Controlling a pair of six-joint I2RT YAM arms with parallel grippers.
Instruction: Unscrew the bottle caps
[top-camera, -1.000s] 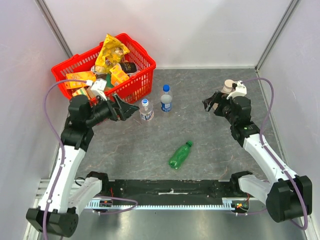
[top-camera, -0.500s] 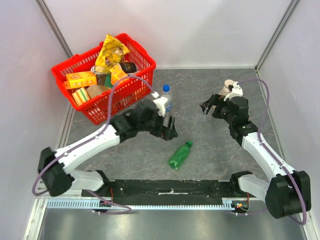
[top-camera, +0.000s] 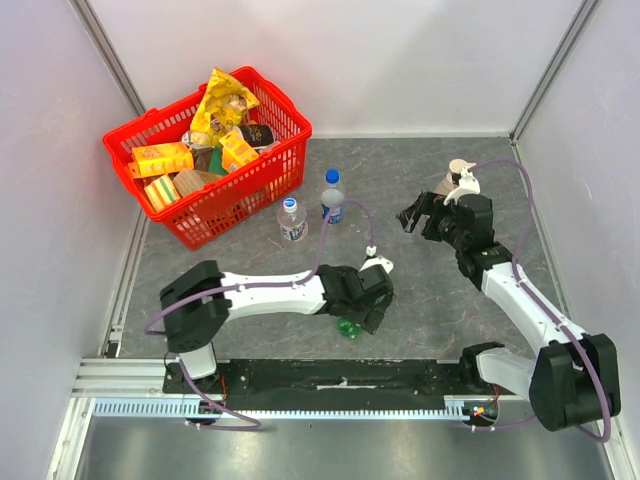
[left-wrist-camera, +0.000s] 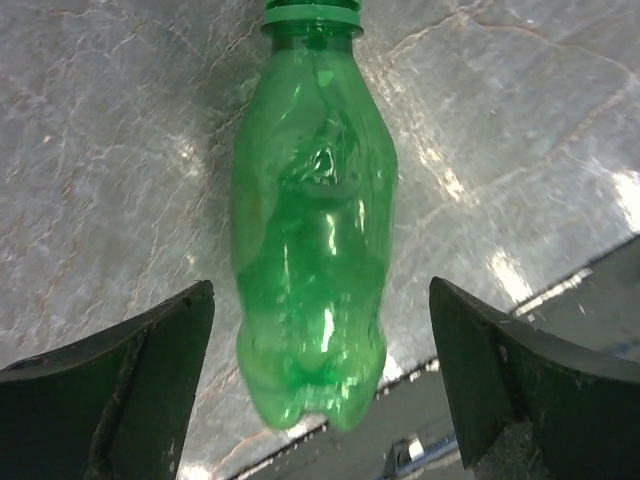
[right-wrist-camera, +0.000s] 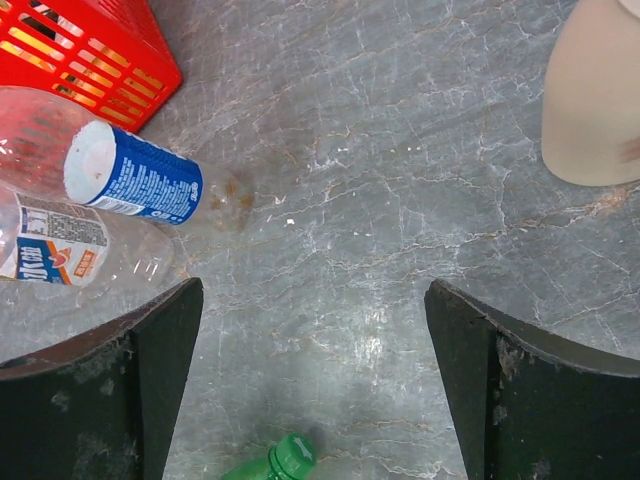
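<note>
The green bottle (left-wrist-camera: 310, 250) lies on its side near the table's front edge, its green cap (left-wrist-camera: 312, 12) pointing away from me. My left gripper (left-wrist-camera: 320, 300) is open, one finger on each side of the bottle's base, not touching it. In the top view the gripper (top-camera: 368, 305) covers most of the bottle (top-camera: 348, 327). The clear bottle (top-camera: 291, 220) with its blue cap (top-camera: 290, 204) and the blue-labelled cola bottle (top-camera: 332, 205) with its cap (top-camera: 332, 177) stand upright by the basket. My right gripper (top-camera: 413, 216) is open and empty, as the right wrist view (right-wrist-camera: 312, 290) shows.
A red basket (top-camera: 255, 175) full of packets stands at the back left. A beige pump-dispenser bottle (top-camera: 455, 178) stands just behind my right gripper. The right wrist view shows the cola bottle (right-wrist-camera: 140, 180), the clear bottle (right-wrist-camera: 60, 245) and the green cap (right-wrist-camera: 293, 455).
My left arm has swung from beside the basket across the table and down over the green bottle. The right arm has hardly moved. The bottles have not moved.
</note>
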